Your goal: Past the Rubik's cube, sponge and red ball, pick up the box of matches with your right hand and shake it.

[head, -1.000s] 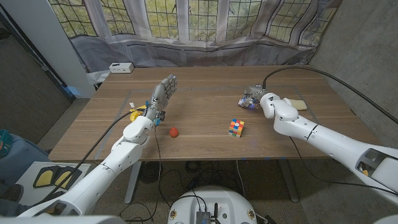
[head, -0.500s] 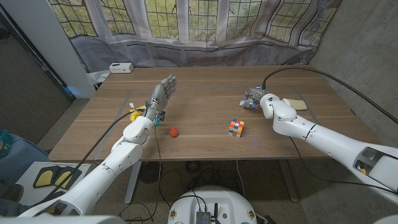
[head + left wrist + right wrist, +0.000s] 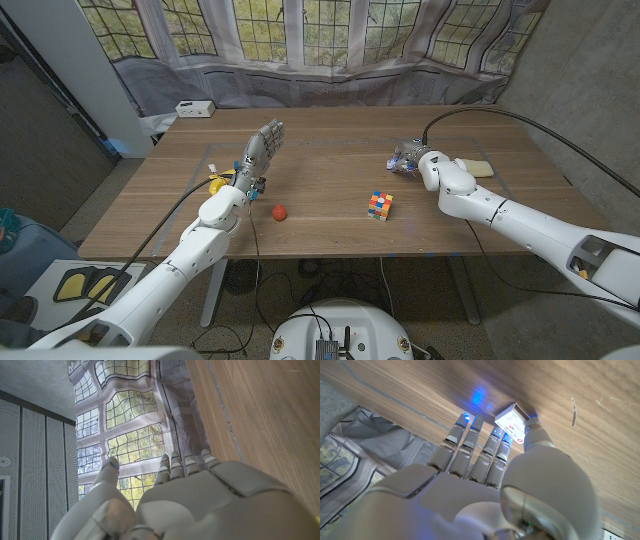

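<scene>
The box of matches (image 3: pixel 512 424), white with a red label, lies on the wooden table (image 3: pixel 330 165) at the right. My right hand (image 3: pixel 408 158) is over it. In the right wrist view the thumb (image 3: pixel 534 425) touches one side of the box and the fingertips (image 3: pixel 503 439) touch the other, pinching it against the tabletop. The Rubik's cube (image 3: pixel 379 205) sits nearer the front, left of that hand. The red ball (image 3: pixel 280 212) lies further left. The pale sponge (image 3: pixel 479 168) is just right of my right wrist. My left hand (image 3: pixel 262 155) stands raised, fingers apart, holding nothing.
A small white box (image 3: pixel 195 108) sits at the table's far left corner. A yellow object (image 3: pixel 217 182) lies beside my left wrist. A black cable (image 3: pixel 500 115) arcs over the right arm. Curtained windows (image 3: pixel 300 40) stand behind the table.
My right hand has shifted slightly and settled closer over the box of matches. The left arm, cube, ball and sponge have not moved.
</scene>
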Action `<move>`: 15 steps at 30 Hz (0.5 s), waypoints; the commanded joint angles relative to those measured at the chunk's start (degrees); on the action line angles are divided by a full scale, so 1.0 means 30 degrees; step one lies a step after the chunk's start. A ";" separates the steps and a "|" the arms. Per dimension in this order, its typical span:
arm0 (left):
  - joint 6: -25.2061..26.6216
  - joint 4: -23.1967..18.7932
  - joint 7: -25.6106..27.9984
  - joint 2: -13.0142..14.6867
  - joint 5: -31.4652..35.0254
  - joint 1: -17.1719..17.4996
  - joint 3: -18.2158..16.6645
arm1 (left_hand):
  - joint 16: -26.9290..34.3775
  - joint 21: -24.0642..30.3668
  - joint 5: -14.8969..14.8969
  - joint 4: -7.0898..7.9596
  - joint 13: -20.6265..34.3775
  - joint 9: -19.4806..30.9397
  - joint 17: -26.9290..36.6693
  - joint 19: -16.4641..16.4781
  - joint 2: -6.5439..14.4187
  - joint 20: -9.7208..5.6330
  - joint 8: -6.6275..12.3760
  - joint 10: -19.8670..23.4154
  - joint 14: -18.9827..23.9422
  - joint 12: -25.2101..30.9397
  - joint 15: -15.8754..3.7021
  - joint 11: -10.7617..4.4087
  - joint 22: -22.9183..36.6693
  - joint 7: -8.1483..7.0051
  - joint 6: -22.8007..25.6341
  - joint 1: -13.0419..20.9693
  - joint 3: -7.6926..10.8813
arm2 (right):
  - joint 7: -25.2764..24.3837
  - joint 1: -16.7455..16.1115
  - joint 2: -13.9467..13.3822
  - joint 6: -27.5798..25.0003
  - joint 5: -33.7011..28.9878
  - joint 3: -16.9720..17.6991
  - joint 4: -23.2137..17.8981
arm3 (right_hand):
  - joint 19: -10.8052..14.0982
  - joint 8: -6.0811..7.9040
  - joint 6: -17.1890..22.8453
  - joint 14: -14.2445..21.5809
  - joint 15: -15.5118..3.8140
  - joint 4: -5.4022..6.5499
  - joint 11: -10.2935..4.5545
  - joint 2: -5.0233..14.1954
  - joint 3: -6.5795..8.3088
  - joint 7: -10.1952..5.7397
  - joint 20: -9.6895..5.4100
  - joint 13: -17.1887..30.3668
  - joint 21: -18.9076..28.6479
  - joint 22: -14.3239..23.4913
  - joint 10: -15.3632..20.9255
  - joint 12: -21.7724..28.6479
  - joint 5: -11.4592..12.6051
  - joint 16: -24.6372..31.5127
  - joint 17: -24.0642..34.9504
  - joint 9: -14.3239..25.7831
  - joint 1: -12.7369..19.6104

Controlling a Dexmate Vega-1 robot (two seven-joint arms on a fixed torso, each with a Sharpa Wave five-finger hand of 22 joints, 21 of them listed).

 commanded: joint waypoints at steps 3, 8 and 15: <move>0.0105 0.0162 -0.0205 0.0026 -0.0034 -0.0191 0.0046 | -0.0012 -0.0077 0.0016 0.0000 0.0064 0.0090 0.0031 -0.0146 0.0014 0.0010 0.0092 -0.0041 -0.0068 0.0117 0.0067 -0.0126 0.0094 -0.0016 0.0246 0.0204 0.0132 | 0.1304 0.0491 0.0178 -0.0851 -0.0456 -0.0517 0.0034 | -0.0530 -0.0209 -0.1100 -0.0681 -0.0369 0.0102 0.0503 -0.0437 -0.0186 0.0359 0.0272 0.0166 -0.0106 0.0049 -0.1361 -0.0110 0.0044 -0.0364 0.0150 -0.0005 -0.0533; 0.0116 0.0230 -0.0265 0.0041 -0.0062 -0.0247 0.0034 | -0.0007 -0.0077 0.0018 -0.0004 0.0065 0.0091 0.0031 -0.0152 0.0021 0.0013 0.0100 -0.0059 -0.0078 0.0115 0.0076 -0.0111 0.0094 -0.0027 0.0316 0.0218 0.0142 | 0.1575 0.0582 0.0151 -0.0966 -0.0578 -0.0624 -0.0121 | -0.0855 -0.0265 -0.1761 -0.1179 -0.0126 0.0179 0.0844 -0.0517 -0.0265 0.0444 0.0469 0.0240 -0.0135 0.0051 -0.2172 -0.0129 0.0063 -0.0583 0.0221 0.0015 -0.0861; 0.0132 0.0359 -0.0385 0.0020 -0.0163 -0.0327 0.0024 | 0.0011 -0.0065 0.0023 -0.0007 0.0065 0.0092 0.0030 -0.0129 0.0041 0.0029 0.0069 -0.0045 -0.0054 0.0126 0.0082 -0.0155 0.0095 -0.0025 0.0301 0.0242 0.0162 | 0.1690 0.0605 0.0150 -0.1019 -0.0631 -0.0626 -0.0293 | -0.1328 -0.0457 -0.3341 -0.1883 0.0066 0.0262 0.1334 -0.0659 -0.0445 0.0710 0.0825 0.0251 -0.0130 0.0059 -0.3339 -0.0144 0.0077 -0.0764 0.0403 0.0015 -0.1362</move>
